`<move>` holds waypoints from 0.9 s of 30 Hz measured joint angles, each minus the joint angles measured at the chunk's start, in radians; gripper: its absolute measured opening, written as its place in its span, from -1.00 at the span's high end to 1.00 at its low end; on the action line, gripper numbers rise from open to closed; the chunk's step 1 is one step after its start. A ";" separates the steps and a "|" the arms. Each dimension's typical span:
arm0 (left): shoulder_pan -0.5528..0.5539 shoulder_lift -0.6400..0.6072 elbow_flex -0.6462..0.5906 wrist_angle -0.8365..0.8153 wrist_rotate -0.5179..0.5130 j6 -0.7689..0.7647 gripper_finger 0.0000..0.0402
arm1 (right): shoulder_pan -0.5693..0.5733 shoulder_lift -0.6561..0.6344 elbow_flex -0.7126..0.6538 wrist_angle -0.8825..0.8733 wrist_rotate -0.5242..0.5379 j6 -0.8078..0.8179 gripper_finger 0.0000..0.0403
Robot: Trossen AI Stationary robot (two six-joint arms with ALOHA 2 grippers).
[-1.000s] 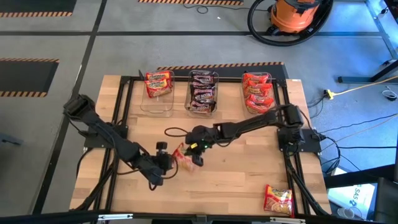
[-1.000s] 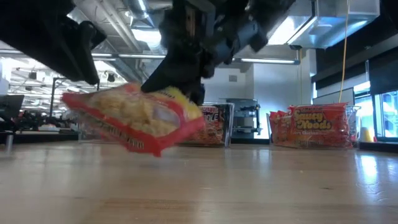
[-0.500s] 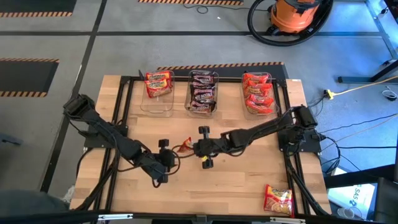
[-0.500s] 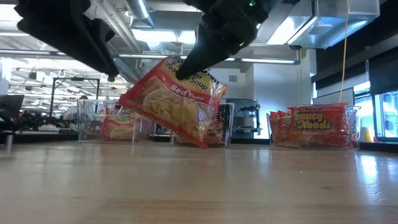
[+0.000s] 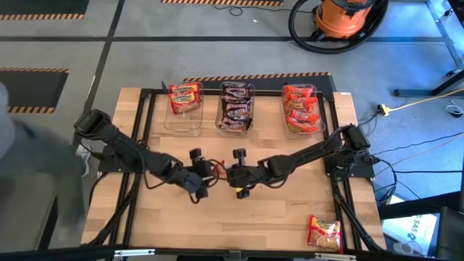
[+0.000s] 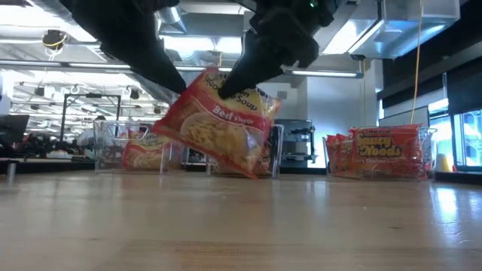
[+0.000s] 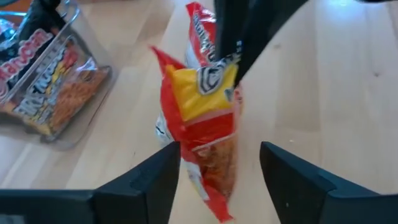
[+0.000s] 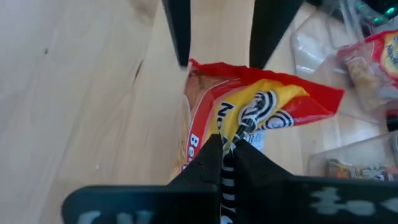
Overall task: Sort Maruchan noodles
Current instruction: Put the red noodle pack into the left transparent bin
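While it hung over the middle of the table: the noodle packet (image 6: pixel 220 124) was up in the air, not lying on the wood.
Packet look: it was red with a yellow patch and stood on its edge, tipped a little, with one corner low near the table (image 5: pixel 290 210).
Long side: it ran mostly sideways, sloping down to the low corner.
Right gripper (image 8: pixel 225 149): its two fingers were squeezed together on the packet's top edge, so it carried the packet.
Left gripper (image 7: pixel 219 168): its fingers stood apart, one on each side of the packet's lower part, and did not seem to press it.
Which arm was nearer: both met at the packet; the left gripper (image 5: pixel 196 180) came from the left and the right gripper (image 5: pixel 230 174) from the right.
Where it should go: the left tub (image 5: pixel 184 101) at the far edge held a packet (image 5: pixel 184 95) that looked much the same, so that was likely its home.
Other tubs: the middle tub (image 5: pixel 237 109) held dark packets and the right tub (image 5: pixel 301 110) held red ones.
Way to the tubs: they sat well apart from the held packet, toward the far side.
Left over: one more packet (image 5: pixel 324 232) lay flat near the right front corner.
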 joint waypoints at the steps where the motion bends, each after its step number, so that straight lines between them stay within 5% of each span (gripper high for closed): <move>1: 0.006 0.000 0.000 -0.006 -0.001 -0.002 -0.10 | 0.000 0.000 0.001 0.005 -0.002 0.000 1.00; 27: 0.040 0.067 0.000 0.083 0.053 0.084 -0.16 | 0.001 0.021 -0.002 0.111 -0.045 -0.052 1.00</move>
